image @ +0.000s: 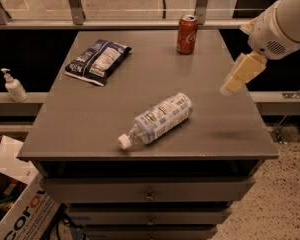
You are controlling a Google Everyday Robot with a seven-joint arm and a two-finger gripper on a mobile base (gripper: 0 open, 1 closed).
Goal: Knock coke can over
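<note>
The coke can [187, 34], red with white script and a silver top, stands upright near the far edge of the grey table [90, 129], right of centre. My gripper [240, 75] hangs from the white arm at the right, above the table's right edge. It is to the right of the can, nearer the camera, and well apart from it. It touches nothing.
A clear plastic bottle [159, 119] with a blue-white label lies on its side in the table's middle. A dark blue snack bag [98, 61] lies at the far left. A soap dispenser [12, 86] stands on a ledge at left. A cardboard box [15, 209] sits on the floor.
</note>
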